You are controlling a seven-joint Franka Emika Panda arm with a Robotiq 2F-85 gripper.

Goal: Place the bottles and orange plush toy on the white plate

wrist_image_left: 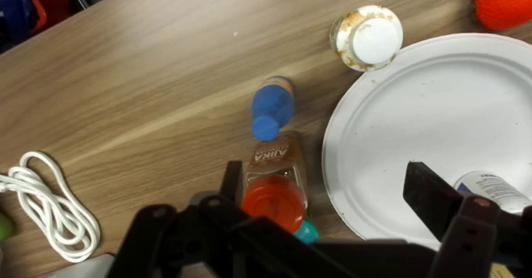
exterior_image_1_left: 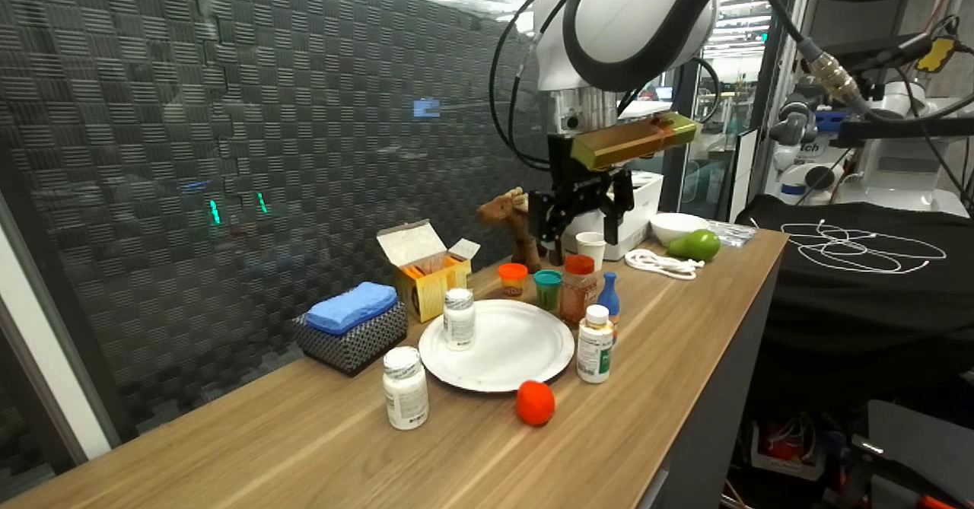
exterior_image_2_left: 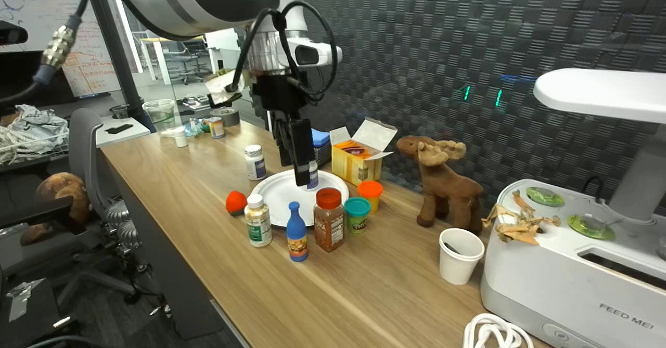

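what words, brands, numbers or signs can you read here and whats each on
"FEED ME!": white appliance
"AJIKA", smaller word blurred: red-lidded jar
"Play-Doh", likely: orange-lidded tub, teal-lidded tub
"tch", start unclear: background machine
Too small or blurred: labels on the pill bottles, blue bottle, carton and can; lettering on the claw and whiteboard

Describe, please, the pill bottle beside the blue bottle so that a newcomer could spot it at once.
Find the round white plate. Just outside its rim, between the orange plush toy and the blue bottle, stands the white-capped pill bottle. Green on its label sets it apart from the pill bottle on the plate and the third pill bottle, both showing purplish blue.
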